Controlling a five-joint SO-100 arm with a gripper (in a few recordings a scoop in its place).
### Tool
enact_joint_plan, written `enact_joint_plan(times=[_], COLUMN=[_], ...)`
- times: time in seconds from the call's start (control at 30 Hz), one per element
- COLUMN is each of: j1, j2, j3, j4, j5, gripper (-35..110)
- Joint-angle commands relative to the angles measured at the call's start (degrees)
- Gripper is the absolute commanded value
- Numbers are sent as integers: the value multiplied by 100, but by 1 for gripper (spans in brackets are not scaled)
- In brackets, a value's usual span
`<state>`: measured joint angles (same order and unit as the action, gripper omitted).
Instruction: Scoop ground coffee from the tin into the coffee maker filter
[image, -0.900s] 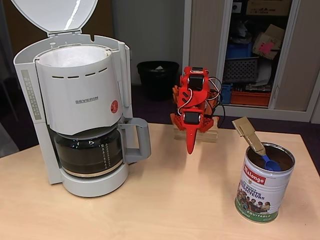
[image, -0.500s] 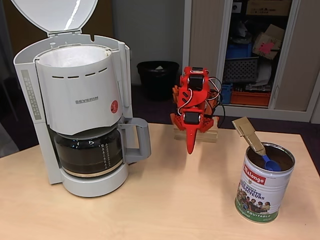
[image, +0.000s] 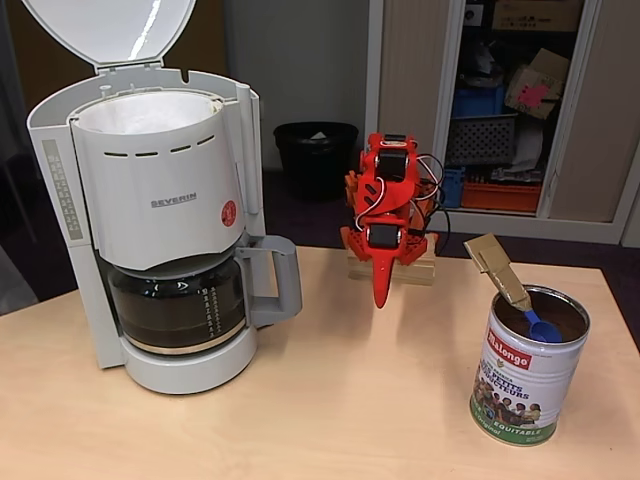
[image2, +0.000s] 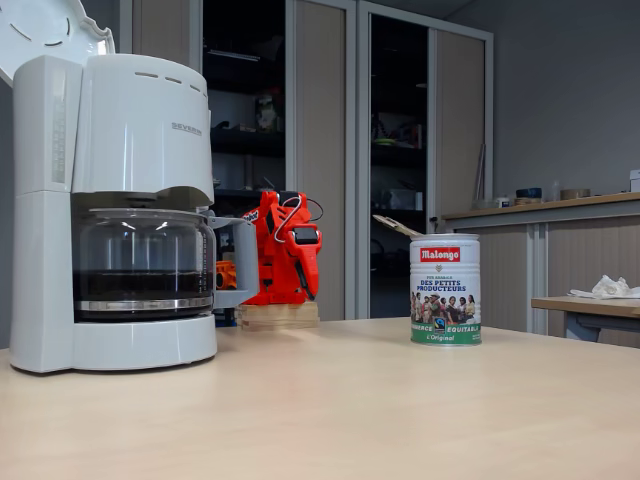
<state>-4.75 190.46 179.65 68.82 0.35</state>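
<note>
Tin (image: 527, 375) open, ground coffee (image: 560, 315) and blue scoop (image: 540, 326) inside | claw (image: 381, 295) closed, empty

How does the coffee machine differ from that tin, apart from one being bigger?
The coffee maker is white plastic; the tin is shiny metal with a printed Malongo label. The coffee maker's top holds a white paper filter; the tin holds ground coffee and a blue scoop. The coffee maker's lid stands hinged up; the tin has none on. Both stand upright and open on the table.
</note>
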Motion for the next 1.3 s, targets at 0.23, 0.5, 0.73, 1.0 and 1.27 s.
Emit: enact_joint_plan(times=[0.23, 0.5, 0.73, 1.0, 1.27], j1=[-105, -105, -105, -1608, -1380], j2=[0, 0, 0, -9, -18], j3=[35, 35, 35, 35, 18], j4=[79, 79, 79, 35, -1178], j5=[-105, -105, -105, -1881, -1292], gripper=[0, 0, 0, 0, 0])
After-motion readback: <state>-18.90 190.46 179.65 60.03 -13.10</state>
